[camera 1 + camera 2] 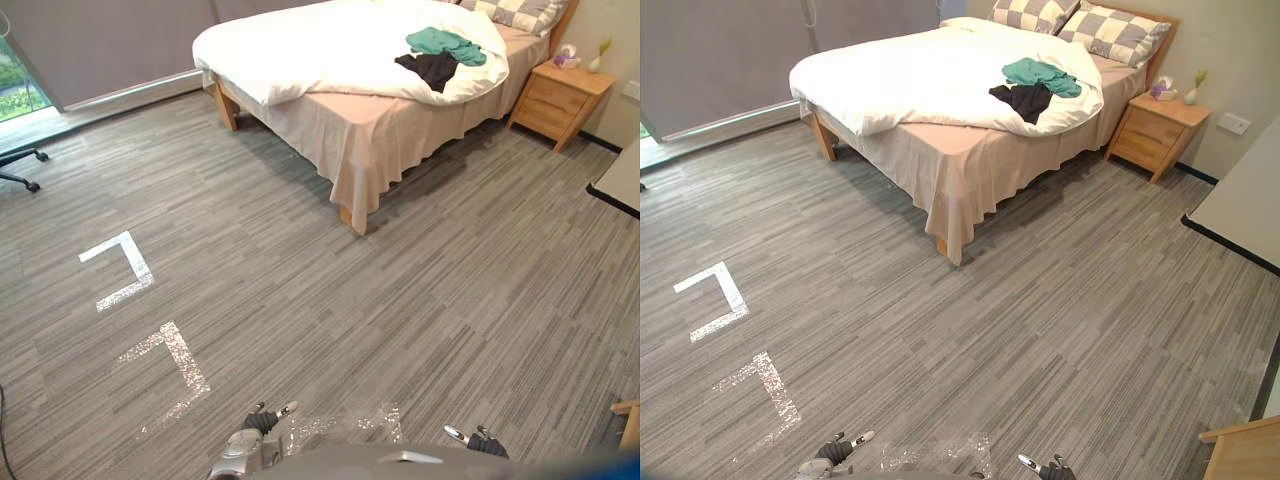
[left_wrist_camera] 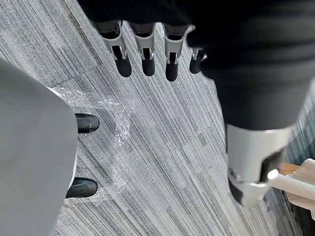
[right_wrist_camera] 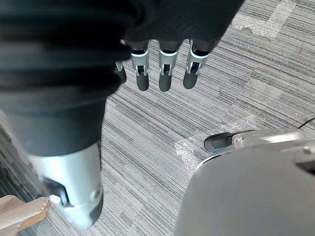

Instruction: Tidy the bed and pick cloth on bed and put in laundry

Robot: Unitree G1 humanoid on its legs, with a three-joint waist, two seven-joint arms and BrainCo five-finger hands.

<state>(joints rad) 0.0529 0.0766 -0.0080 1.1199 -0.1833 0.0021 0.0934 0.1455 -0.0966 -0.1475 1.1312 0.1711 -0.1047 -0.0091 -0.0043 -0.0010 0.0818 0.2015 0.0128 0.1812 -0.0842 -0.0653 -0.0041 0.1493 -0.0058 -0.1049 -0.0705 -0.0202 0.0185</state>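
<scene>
A teal cloth (image 1: 446, 43) and a black cloth (image 1: 430, 68) lie crumpled together on the white duvet (image 1: 330, 50) of the bed (image 1: 970, 165), far ahead near the checkered pillows (image 1: 1110, 30). The duvet is rumpled and hangs off the near side. My left hand (image 1: 250, 440) and right hand (image 1: 478, 440) hang low at the bottom edge of the eye views, a long way from the bed. In the left wrist view the left hand's fingers (image 2: 148, 61) point straight down at the carpet, holding nothing. The right hand's fingers (image 3: 164, 73) are likewise straight and empty.
A wooden nightstand (image 1: 558, 98) with a tissue box and a small vase stands right of the bed. A wall section with a black baseboard juts in at the right. An office chair base (image 1: 20, 165) sits far left. Silver tape marks (image 1: 125, 268) lie on the grey carpet.
</scene>
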